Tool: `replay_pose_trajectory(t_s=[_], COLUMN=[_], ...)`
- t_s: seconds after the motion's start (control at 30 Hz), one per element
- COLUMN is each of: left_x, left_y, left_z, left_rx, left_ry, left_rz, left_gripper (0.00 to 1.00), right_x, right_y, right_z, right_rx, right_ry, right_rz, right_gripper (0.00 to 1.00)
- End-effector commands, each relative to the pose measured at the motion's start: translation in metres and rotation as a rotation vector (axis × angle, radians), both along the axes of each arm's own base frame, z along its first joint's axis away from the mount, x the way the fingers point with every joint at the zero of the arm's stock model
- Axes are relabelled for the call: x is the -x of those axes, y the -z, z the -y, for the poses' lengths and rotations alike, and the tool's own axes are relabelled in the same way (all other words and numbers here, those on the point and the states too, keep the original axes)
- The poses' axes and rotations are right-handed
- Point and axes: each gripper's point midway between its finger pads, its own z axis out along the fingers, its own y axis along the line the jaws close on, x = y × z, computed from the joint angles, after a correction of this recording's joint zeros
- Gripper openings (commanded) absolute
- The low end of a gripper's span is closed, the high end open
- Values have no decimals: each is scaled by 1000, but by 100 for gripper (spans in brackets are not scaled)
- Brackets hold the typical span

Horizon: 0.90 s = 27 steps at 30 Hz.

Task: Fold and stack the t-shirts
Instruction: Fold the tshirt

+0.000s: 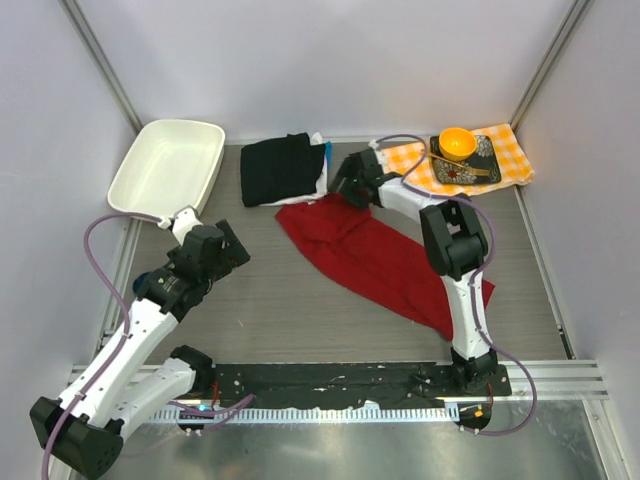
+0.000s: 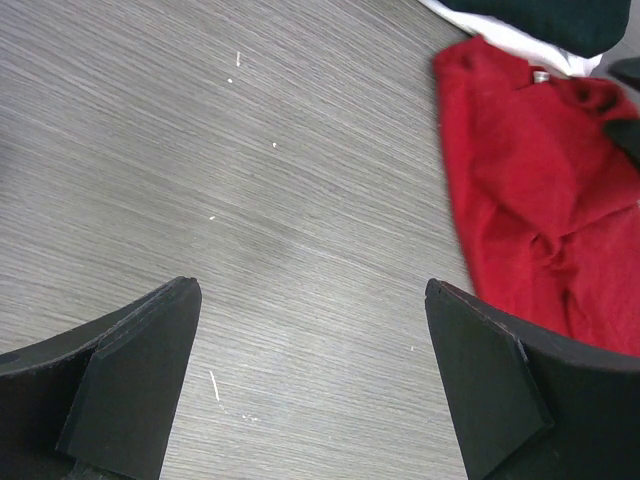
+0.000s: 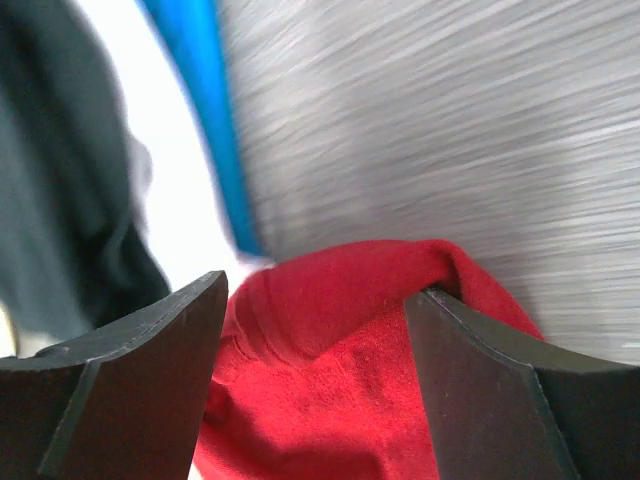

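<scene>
Diagonally across the tabletop (image 1: 280, 300) the red t-shirt (image 1: 375, 262) is spread, rumpled, from just beside the folded stack at the far middle down towards the right arm's base. In that stack a black t-shirt (image 1: 280, 168) is laid on a white t-shirt (image 1: 320, 186), of which only the edge is seen along the right side (a blue strip (image 3: 215, 120) shows there too). The right arm is reached far forward and bent low, and the right tool (image 3: 315, 285) is set on the red shirt's far end, close to the stack. Its fingers are held wide apart astride a bunched fold of red cloth; whether that fold is pinched cannot be told. The left arm is stretched forward on the left, and the left tool (image 2: 312, 300) is spread fully open over bare tabletop, nothing held, the red cloth off to its right. A white tray (image 1: 128, 170) is placed at the far left corner. On the checked cloth (image 1: 510, 150) at the far right a dark plate (image 1: 485, 165) and an orange bowl (image 1: 457, 142) are set.
</scene>
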Motion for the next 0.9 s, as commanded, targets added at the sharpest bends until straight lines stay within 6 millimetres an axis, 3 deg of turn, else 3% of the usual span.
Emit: replay_pose_trajectory(t_s=[0.0, 0.07, 0.2, 0.23, 0.3, 0.37, 0.4, 0.43, 0.6, 0.77, 0.83, 0.87], left_x=[-14, -16, -20, -22, -23, -25, -26, -28, -36, -44, -47, -51], left_y=[-21, -22, -23, -21, -21, -21, -21, -20, -16, -8, -3, -5], left_z=[0, 2, 5, 5, 7, 8, 9, 11, 18, 27, 31, 36], left_rx=[-3, 1, 6, 1, 1, 0, 0, 0, -11, 9, 24, 41], left_ry=[-11, -6, -3, -4, 4, 7, 12, 16, 41, 58, 60, 68], left_rz=[65, 69, 75, 69, 63, 64, 62, 59, 28, 17, 8, 22], left_gripper=[100, 100, 100, 100, 100, 100, 100, 100, 100, 100, 100, 100], right_x=[34, 32, 22, 13, 7, -14, -12, -32, -66, -106, -118, -120], right_y=[71, 70, 67, 61, 67, 61, 76, 62, 64, 38, 21, 3], right_z=[115, 139, 156, 156, 158, 158, 160, 155, 158, 143, 135, 127], right_rx=[301, 323, 344, 340, 344, 327, 343, 321, 291, 197, 159, 128], right_ry=[213, 261, 313, 329, 349, 371, 372, 381, 411, 370, 341, 303], right_rz=[-219, -221, -206, -188, -200, -176, -216, -178, -184, -98, -50, -19], right_gripper=[78, 78, 78, 79, 79, 79, 79, 79, 79, 82, 85, 85])
